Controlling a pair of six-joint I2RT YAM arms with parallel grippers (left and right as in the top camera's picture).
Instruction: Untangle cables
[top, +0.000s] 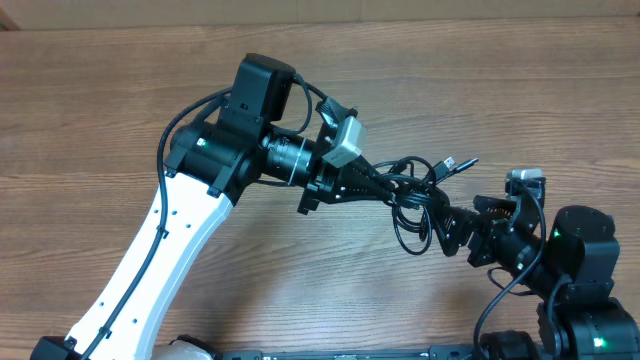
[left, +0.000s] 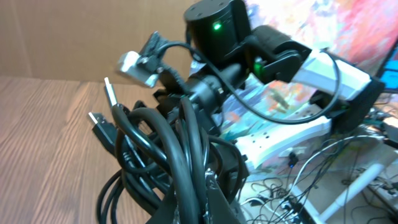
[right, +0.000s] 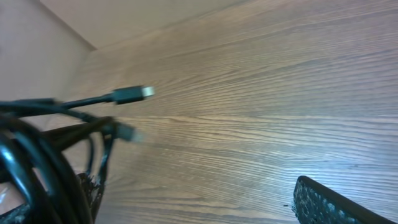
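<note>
Black and bunched, the cables (top: 418, 205) are pinched in the left claw (top: 375, 183), which is pressed together on them. The bundle runs rightward from it over the table (top: 110, 90). The right claw (top: 455, 232), spread wide, stands just beside the loose loops, nearer their free end.
</note>
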